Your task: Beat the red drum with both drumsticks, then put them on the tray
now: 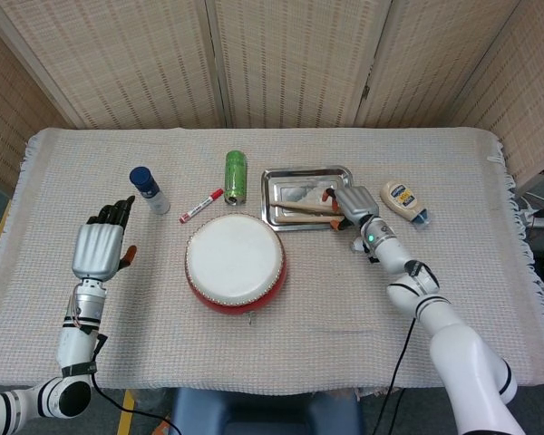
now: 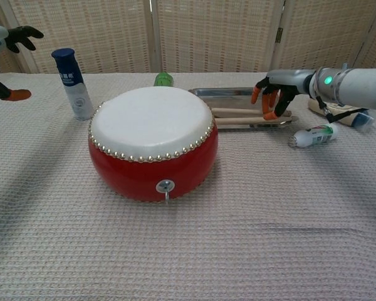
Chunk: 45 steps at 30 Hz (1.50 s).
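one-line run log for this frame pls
phase: placing | both wooden drumsticks in metal tray | right hand open above them | left hand open, idle | red drum untouched

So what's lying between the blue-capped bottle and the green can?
A red marker lies on the cloth between the blue-capped bottle and green can, shown in the head view.

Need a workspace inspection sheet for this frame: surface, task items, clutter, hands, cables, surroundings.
Surface: table under a woven cloth.
Job's things: red drum centre; both drumsticks lie in the tray.
Clutter: blue-capped bottle, red marker, green can, mayonnaise bottle, small bottle lying beside the tray.
Hands: left hand open, holds nothing; right hand open above the drumsticks.
Cables: black cable by the right arm.
Surroundings: woven folding screens behind.
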{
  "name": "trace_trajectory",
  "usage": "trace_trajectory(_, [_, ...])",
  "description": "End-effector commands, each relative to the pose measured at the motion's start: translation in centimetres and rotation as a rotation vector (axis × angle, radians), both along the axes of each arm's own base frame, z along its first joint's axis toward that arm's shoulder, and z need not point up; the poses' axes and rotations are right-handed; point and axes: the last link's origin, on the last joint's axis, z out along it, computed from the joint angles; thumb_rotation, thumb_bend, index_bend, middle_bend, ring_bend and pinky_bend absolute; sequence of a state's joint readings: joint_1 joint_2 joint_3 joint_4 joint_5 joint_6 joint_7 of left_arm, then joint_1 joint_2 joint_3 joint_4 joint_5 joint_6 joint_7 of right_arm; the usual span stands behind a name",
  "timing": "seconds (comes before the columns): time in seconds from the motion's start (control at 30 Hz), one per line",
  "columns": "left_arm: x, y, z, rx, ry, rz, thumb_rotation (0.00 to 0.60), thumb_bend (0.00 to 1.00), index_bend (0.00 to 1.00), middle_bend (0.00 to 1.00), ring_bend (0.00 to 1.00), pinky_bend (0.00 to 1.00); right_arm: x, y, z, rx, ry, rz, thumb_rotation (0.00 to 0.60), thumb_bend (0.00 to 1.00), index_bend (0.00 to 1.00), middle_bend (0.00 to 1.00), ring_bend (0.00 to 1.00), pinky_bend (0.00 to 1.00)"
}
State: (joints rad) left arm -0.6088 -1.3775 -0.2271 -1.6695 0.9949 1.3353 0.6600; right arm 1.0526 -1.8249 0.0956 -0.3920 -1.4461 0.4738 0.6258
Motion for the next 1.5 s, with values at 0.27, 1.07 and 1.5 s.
trace_trajectory(0.27, [-0.5, 0.0, 1.2, 0.02, -0.007, -0.003, 0.6, 0.32, 0.0, 0.13, 0.16, 0.37, 0.2, 0.3, 4.9, -0.097, -0.045, 0.125, 0.6, 0.25, 0.32, 0.38, 0.22, 0.37])
trace_trajectory(1.07, [-9.0, -7.1, 5.0, 0.059, -0.148, 0.104, 0.6, 0.33, 0.06, 0.17, 0.18, 0.3, -9.7, 23.7, 17.8, -0.366, -0.012, 0.125, 0.6, 0.25, 0.0, 0.12, 0.0, 0.15])
trace_trajectory(1.5, [-9.7, -12.5, 4.3, 0.056, -0.133, 0.073, 0.6, 0.33, 0.07, 0.17, 0.18, 0.27, -11.5, 31.4, 17.3, -0.466, -0.045, 0.065, 0.6, 0.25, 0.0, 0.12, 0.0, 0.13])
